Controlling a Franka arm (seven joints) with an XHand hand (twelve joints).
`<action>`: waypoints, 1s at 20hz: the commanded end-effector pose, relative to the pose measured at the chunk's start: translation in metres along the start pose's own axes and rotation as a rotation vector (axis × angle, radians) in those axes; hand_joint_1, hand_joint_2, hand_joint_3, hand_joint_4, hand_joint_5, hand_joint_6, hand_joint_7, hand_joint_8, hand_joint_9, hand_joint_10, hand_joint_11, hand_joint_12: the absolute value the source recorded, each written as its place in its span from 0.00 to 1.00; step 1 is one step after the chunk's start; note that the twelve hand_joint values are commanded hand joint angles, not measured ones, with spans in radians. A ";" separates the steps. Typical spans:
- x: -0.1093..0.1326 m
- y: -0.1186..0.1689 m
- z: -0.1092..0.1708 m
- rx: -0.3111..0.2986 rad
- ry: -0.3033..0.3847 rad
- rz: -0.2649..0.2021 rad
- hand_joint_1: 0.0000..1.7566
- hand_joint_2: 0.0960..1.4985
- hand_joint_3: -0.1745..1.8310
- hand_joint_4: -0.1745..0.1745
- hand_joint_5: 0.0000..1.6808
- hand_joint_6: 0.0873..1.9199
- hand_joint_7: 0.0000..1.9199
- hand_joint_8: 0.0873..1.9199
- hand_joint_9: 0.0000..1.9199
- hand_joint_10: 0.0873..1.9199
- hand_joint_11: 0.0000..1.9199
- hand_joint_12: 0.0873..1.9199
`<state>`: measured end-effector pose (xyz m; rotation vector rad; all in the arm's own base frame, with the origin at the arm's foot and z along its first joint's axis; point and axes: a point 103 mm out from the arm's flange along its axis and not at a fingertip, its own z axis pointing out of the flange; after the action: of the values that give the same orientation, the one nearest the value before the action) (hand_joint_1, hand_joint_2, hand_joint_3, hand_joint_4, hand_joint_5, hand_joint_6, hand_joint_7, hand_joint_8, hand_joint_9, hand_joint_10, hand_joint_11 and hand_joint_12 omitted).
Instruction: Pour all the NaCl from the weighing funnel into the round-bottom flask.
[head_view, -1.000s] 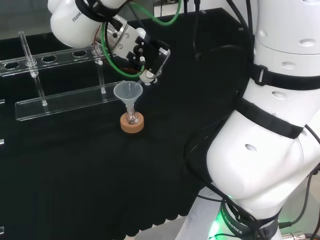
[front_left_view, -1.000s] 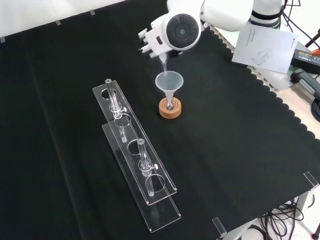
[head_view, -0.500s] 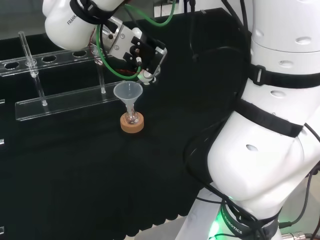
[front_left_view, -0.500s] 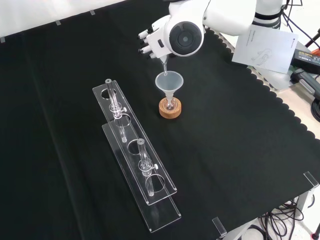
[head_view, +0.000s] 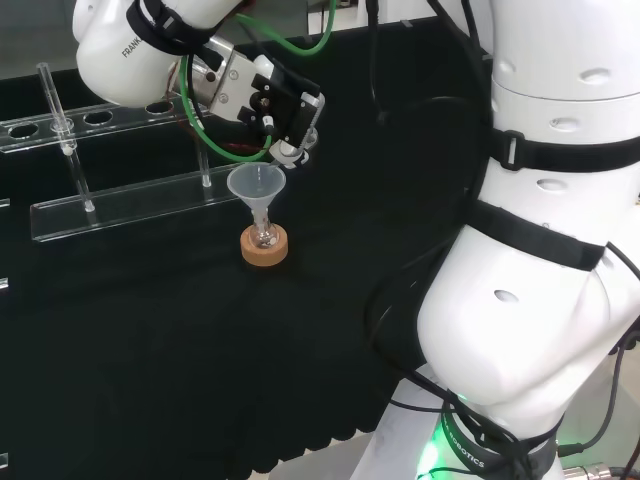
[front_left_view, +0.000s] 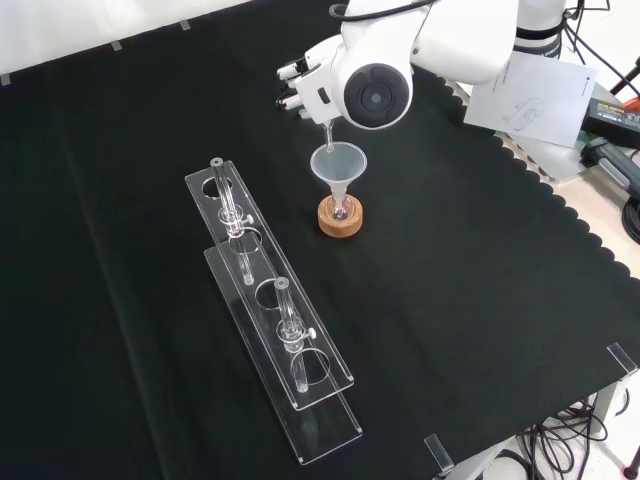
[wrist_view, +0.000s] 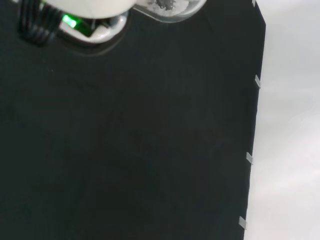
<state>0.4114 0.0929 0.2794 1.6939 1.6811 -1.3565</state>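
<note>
I see the hand (head_view: 268, 102) above the plastic funnel (head_view: 256, 186) in the head view, fingers curled round the weighing funnel (front_left_view: 327, 132). In the front view the weighing funnel is a thin clear tube; its long axis runs steeply downward from the hand, tilted slightly, and its lower tip points into the mouth of the plastic funnel at the rim nearest the hand. I cannot tell whether the tip touches that rim.

The plastic funnel stands upright, wide mouth up, its stem set into the neck of the round-bottom flask (front_left_view: 340, 211). The flask sits in a cork ring (front_left_view: 340, 218) on the black cloth (front_left_view: 480, 280). I cannot judge the flask's contents.

Clearances, front view: one clear two-tier acrylic rack stands to the left of the flask, long axis running diagonally toward the lower right, well apart from the cork ring. Glass tubes (front_left_view: 230, 208) stand upright in it. The cloth to the right of and below the flask is open up to its scalloped edge (front_left_view: 560, 205). A large white arm link (front_left_view: 375, 90) stands in front of the hand.

In the wrist view, black cloth meets a straight edge beside a pale floor.
</note>
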 end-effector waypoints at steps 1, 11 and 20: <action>0.000 0.001 -0.002 -0.002 -0.018 -0.001 0.64 0.39 0.42 1.00 0.75 0.34 0.30 0.31 0.53 0.10 0.43 0.51; 0.000 0.001 -0.004 0.018 -0.060 0.017 0.64 0.39 0.42 1.00 0.75 0.34 0.29 0.31 0.52 0.10 0.43 0.51; -0.001 0.002 -0.006 0.012 -0.074 0.015 0.64 0.39 0.43 1.00 0.75 0.34 0.29 0.31 0.52 0.10 0.43 0.51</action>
<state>0.4148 0.0967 0.2820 1.6430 1.6229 -1.4015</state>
